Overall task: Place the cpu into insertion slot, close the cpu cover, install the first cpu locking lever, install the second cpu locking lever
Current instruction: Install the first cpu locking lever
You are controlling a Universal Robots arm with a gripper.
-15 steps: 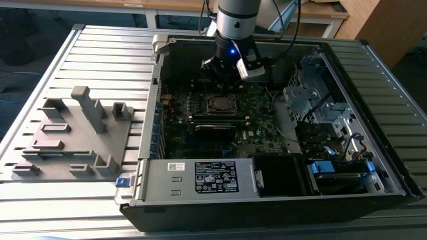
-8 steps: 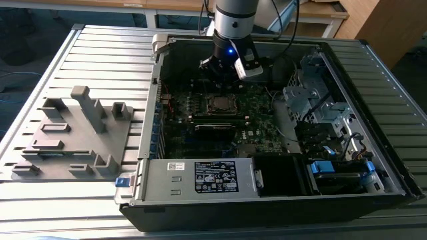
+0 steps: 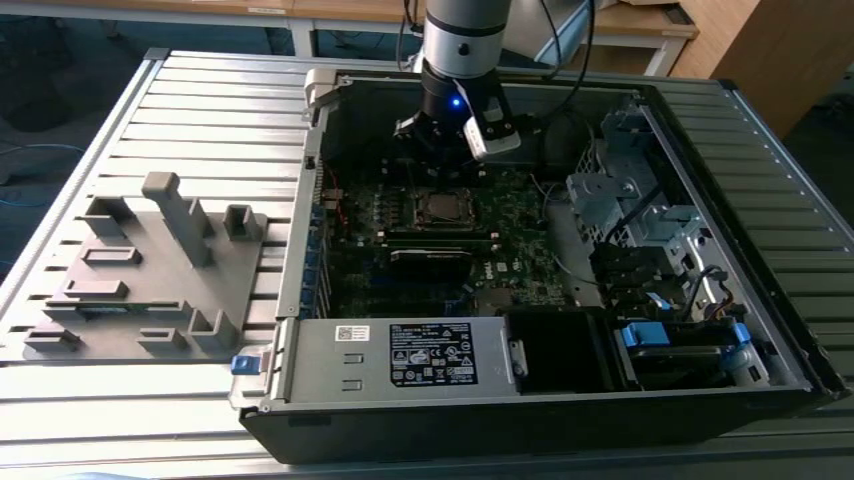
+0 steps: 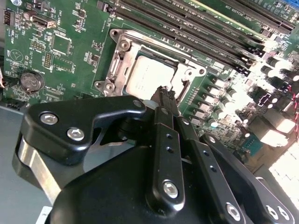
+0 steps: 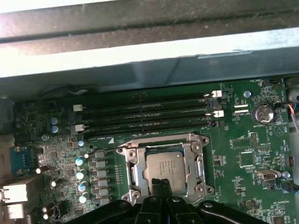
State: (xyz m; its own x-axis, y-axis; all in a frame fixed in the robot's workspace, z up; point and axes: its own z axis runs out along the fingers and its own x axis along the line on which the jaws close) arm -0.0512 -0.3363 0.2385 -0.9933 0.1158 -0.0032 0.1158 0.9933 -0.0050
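The cpu (image 5: 164,168), a flat square with a dull silver-grey top, sits in the insertion slot (image 5: 141,173). The shiny metal cpu cover (image 5: 159,141) lies flat, framing it, on the green motherboard (image 5: 247,154). The gripper (image 5: 161,183) has its matte black fingers pressed together and empty; their tips hide the chip's nearest edge. Long black memory slots (image 5: 145,116) run beside the socket.

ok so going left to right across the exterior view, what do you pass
grey plastic fixture block with upright posts → small blue plastic tab → silver-grey square cpu → silvery metal drive cage
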